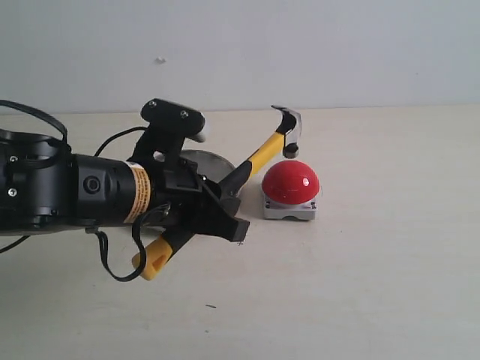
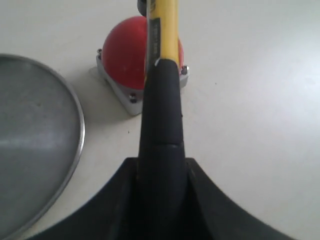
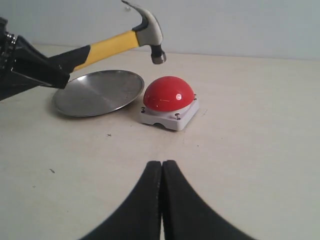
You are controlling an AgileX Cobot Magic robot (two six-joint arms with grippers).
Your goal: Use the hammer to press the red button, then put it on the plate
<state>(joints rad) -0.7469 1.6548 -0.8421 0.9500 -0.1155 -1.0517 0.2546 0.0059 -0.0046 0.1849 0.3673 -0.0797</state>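
Note:
My left gripper [image 1: 225, 206] is shut on the black grip of the hammer [image 1: 259, 157], whose yellow looped end [image 1: 154, 259] sticks out behind the fingers. Its dark head [image 3: 150, 32] hangs in the air just above the red button [image 1: 290, 182], apart from the dome. In the left wrist view the hammer handle [image 2: 162, 100] runs out from the jaws over the red button [image 2: 125, 52]. The silver plate [image 3: 100, 91] lies beside the button, mostly hidden by the left arm in the exterior view. My right gripper [image 3: 162, 165] is shut and empty, well above the table in front of the red button [image 3: 168, 94].
The pale table [image 1: 375, 285] carries only the button and the plate [image 2: 35, 145]. A plain light wall [image 1: 300, 45] stands behind the table's far edge. The bulky left arm [image 1: 52, 184] with its cable fills the left side.

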